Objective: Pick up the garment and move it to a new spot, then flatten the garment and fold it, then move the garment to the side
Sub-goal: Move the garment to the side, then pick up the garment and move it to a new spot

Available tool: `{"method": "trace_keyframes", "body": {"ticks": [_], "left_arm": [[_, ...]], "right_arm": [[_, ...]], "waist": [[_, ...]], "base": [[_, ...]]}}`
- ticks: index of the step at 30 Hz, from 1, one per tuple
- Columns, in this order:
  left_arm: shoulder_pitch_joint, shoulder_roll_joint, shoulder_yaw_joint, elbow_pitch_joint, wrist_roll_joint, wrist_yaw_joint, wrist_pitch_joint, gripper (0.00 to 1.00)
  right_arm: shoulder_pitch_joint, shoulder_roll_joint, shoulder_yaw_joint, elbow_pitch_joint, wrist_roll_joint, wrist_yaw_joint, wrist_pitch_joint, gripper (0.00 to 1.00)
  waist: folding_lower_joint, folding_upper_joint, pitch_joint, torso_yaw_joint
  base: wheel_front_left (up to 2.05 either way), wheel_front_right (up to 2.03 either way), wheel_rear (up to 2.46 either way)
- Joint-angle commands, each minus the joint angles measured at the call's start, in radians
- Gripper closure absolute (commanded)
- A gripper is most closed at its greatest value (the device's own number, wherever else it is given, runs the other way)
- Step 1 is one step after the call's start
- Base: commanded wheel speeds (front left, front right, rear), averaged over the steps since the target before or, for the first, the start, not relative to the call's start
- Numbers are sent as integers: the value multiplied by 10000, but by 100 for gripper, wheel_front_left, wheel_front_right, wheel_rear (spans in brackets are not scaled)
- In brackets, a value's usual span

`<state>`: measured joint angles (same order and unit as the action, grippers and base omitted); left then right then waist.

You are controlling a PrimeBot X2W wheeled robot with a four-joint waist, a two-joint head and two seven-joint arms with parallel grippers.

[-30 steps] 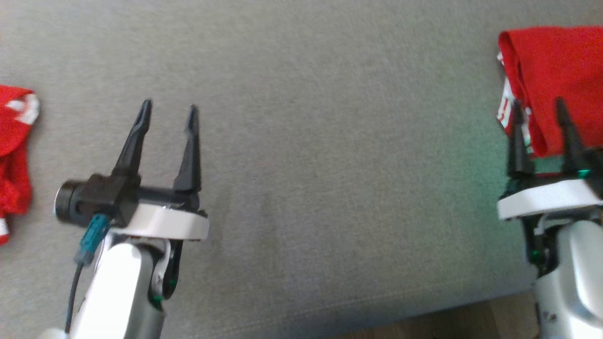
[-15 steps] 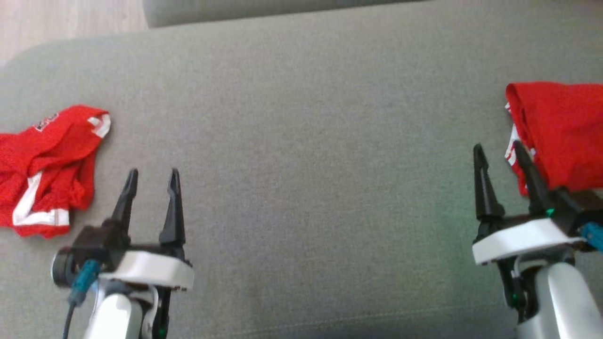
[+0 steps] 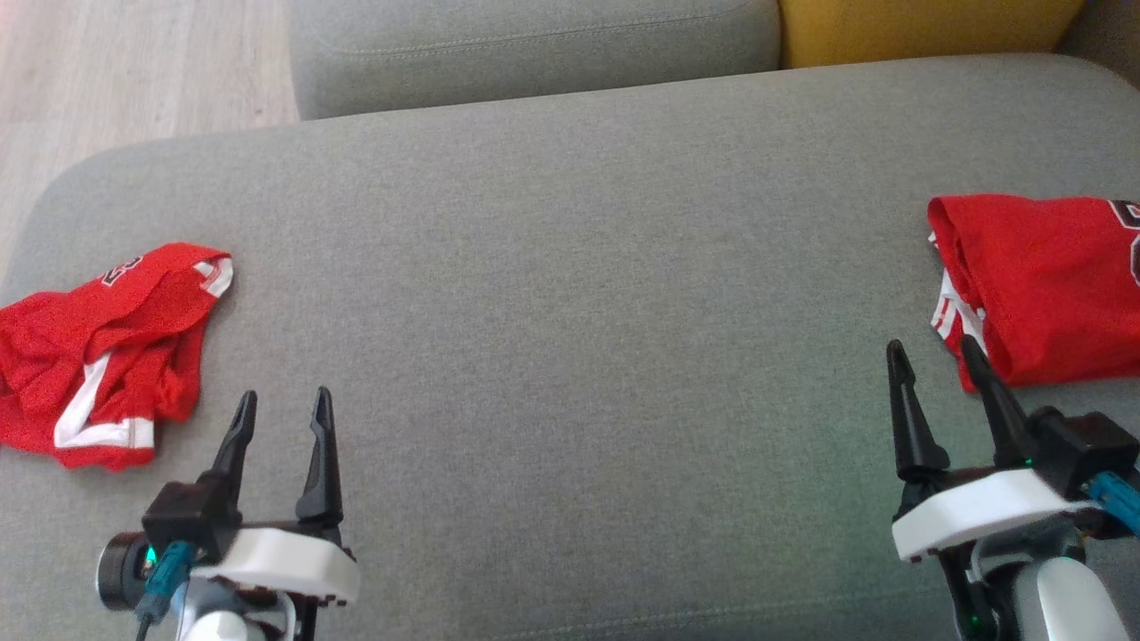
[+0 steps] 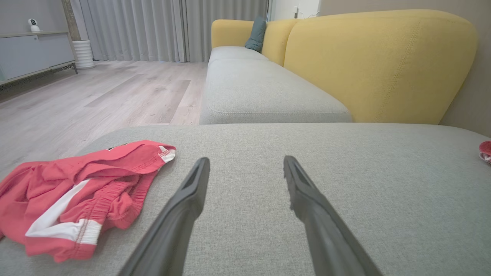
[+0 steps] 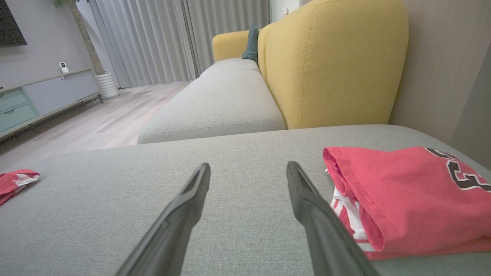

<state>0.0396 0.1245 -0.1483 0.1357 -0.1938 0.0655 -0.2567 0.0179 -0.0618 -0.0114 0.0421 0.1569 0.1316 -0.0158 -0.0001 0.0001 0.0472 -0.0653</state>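
**A:** Looking over the cushion (image 3: 570, 294), where are the garments?

**B:** There are two red pieces, well apart. The shorts (image 3: 107, 347) lie crumpled at the left edge, bunched up, with a white stripe and white trim showing. The jersey (image 3: 1042, 285) lies folded flat at the right edge. It has a black number print on top, and red-and-white striped layers peek out along the side facing the middle.

**A:** And the middle?

**B:** Bare grey fabric from one piece to the other.

**A:** What about the left gripper (image 3: 285, 396)?

**B:** It sits low over the near-left part of the cushion, pointing at the far edge. Its fingers are spread wide with nothing between them. The shorts are near it, on its left, and not touching.

**A:** And the right gripper (image 3: 931, 345)?

**B:** It is by the near-right corner, and its fingers are also spread wide and empty. From the wrist, the jersey's folded edge lies just beside its right finger. I cannot tell whether the two touch.

**A:** What is past the cushion?

**B:** A second seat (image 3: 534, 44) lies beyond the far edge, with a yellow backrest (image 3: 926, 27) to its right. Pale floor (image 3: 134, 71) shows off the far-left corner.
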Motion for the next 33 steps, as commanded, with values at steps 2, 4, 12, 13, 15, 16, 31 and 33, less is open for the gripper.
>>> {"method": "trace_keyframes", "body": {"ticks": [2, 4, 12, 13, 15, 16, 31, 33], "left_arm": [[-364, 121, 418, -281, 76, 6, -51, 0], [-384, 116, 421, -287, 105, 14, -51, 0], [-395, 67, 420, -327, 175, 45, -51, 0], [-388, 55, 420, -338, 185, 53, -51, 0], [-387, 44, 412, -338, 198, 58, -51, 0], [-392, 39, 407, -337, 205, 60, -51, 0], [-699, -65, 455, -382, 253, 72, -51, 0], [-782, -122, 465, -397, 256, 75, -51, 0]], "right_arm": [[-182, 17, 241, -447, -73, -9, 26, 0], [-177, 24, 234, -492, -73, -9, 63, 0], [-154, 47, 238, -541, -69, -9, 128, 0], [-147, 52, 233, -544, -77, -9, 139, 0], [-145, 57, 236, -551, -76, -9, 148, 0], [-144, 60, 232, -553, -79, -9, 152, 0], [-132, 83, 78, -610, -157, -9, 181, 0], [-96, 85, 57, -670, -164, -9, 204, 0]], "waist": [[1, -1, 5, 25], [1, -1, 19, 43], [1, -1, 28, 43], [1, -1, 28, 37], [1, -1, 34, 37], [1, -1, 37, 39], [1, -1, 193, 519], [1, -1, 199, 822]], "base": [[0, 0, 0], [0, 0, 0], [0, 0, 0], [0, 0, 0], [0, 0, 0], [0, 0, 0], [0, 0, 0], [0, 0, 0]]}}
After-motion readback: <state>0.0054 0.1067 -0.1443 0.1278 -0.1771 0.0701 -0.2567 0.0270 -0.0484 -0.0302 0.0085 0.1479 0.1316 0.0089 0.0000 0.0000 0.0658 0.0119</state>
